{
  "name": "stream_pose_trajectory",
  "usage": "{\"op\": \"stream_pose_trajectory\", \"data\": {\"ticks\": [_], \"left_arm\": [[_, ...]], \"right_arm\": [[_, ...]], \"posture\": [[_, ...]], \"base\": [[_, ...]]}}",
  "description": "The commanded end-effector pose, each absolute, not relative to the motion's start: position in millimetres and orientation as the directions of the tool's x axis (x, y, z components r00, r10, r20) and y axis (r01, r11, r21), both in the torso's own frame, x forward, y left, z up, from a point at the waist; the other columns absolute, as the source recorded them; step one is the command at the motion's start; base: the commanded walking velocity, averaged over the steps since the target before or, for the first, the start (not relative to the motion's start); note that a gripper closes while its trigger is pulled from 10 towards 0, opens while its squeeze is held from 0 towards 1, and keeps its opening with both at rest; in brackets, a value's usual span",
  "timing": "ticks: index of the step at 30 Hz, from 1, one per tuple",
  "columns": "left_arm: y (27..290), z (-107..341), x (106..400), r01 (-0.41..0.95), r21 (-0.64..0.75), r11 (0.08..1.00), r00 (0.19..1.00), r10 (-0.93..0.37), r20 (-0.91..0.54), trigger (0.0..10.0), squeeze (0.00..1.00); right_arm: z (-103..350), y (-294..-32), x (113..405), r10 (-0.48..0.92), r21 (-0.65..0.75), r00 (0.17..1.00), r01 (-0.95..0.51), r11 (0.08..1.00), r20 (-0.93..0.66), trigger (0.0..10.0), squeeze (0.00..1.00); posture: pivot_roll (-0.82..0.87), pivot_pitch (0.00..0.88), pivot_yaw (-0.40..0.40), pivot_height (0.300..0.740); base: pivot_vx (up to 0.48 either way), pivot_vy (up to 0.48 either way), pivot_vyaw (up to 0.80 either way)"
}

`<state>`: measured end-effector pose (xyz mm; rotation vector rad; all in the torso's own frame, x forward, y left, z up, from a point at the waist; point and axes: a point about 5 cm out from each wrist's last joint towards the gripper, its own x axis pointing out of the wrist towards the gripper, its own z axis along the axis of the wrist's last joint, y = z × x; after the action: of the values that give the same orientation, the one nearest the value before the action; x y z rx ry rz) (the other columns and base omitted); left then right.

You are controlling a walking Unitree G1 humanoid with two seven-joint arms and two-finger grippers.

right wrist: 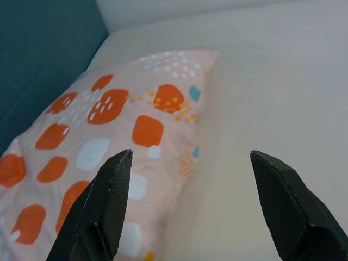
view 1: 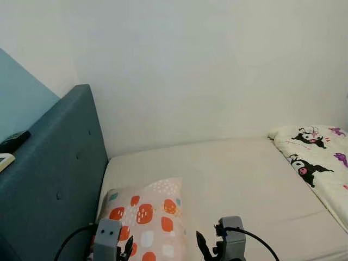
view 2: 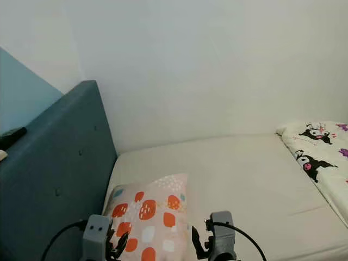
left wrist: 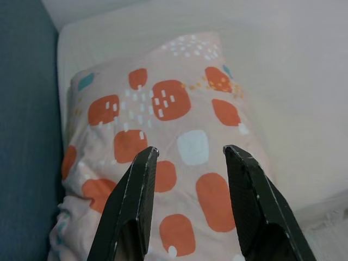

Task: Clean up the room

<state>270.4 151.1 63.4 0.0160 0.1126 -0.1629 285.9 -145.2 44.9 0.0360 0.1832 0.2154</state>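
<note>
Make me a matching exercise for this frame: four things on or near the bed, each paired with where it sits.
Things:
1. pink pillow with orange spots
2. black remote control
3. white quilt with black cartoon figures
4. teal padded headboard

Places:
A. on top of the headboard
B. at the bed's right edge
C. on the mattress beside the headboard
D. along the bed's left side

Pairs: 1-C, 2-A, 3-B, 4-D
</note>
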Motion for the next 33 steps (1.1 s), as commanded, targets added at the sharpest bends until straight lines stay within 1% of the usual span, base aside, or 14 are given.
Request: {"op": "stream_pose_trajectory", "data": {"ticks": [1,2,4,6,15,24,33], "left_arm": [[155,59,268,0.153,0.030,0.988,0.980,-0.148,-0.136,10.0,0.00],[154,59,268,0.147,0.024,0.989,0.981,-0.143,-0.134,10.0,0.00],[156,58,269,0.120,-0.029,0.992,0.982,-0.122,-0.141,10.0,0.00],[158,59,269,0.112,-0.017,0.994,0.984,-0.113,-0.134,10.0,0.00],[161,62,270,0.118,-0.008,0.993,0.986,-0.118,-0.117,10.0,0.00],[156,63,274,0.196,0.034,0.980,0.975,-0.191,-0.114,10.0,0.00],[150,68,276,0.230,-0.002,0.973,0.970,-0.230,-0.077,10.0,0.00]], "right_arm": [[43,-142,285,0.225,0.052,0.957,-0.219,0.974,-0.181,10.0,0.00],[43,-142,285,0.223,0.053,0.958,-0.216,0.975,-0.180,10.0,0.00],[43,-143,286,0.216,0.069,0.962,-0.207,0.976,-0.169,10.0,0.00],[43,-144,286,0.207,0.085,0.964,-0.195,0.977,-0.168,10.0,0.00],[43,-143,285,0.219,0.079,0.961,-0.208,0.975,-0.171,10.0,0.00],[44,-143,286,0.205,0.077,0.965,-0.195,0.978,-0.162,10.0,0.00],[43,-147,283,0.193,0.081,0.969,-0.182,0.980,-0.154,10.0,0.00]], "posture": [[0.02,0.106,0.008,0.740],[0.02,0.105,0.009,0.740],[0.02,0.105,0.010,0.740],[0.02,0.105,0.008,0.740],[0.03,0.101,0.004,0.740],[0.02,0.094,0.010,0.740],[0.01,0.082,0.014,0.740]], "base": [[0.000,-0.480,0.80],[0.000,-0.480,0.80],[0.000,0.000,0.28],[0.000,0.000,0.00],[0.000,0.000,0.00],[0.000,0.000,0.00],[0.000,0.000,0.00]]}}
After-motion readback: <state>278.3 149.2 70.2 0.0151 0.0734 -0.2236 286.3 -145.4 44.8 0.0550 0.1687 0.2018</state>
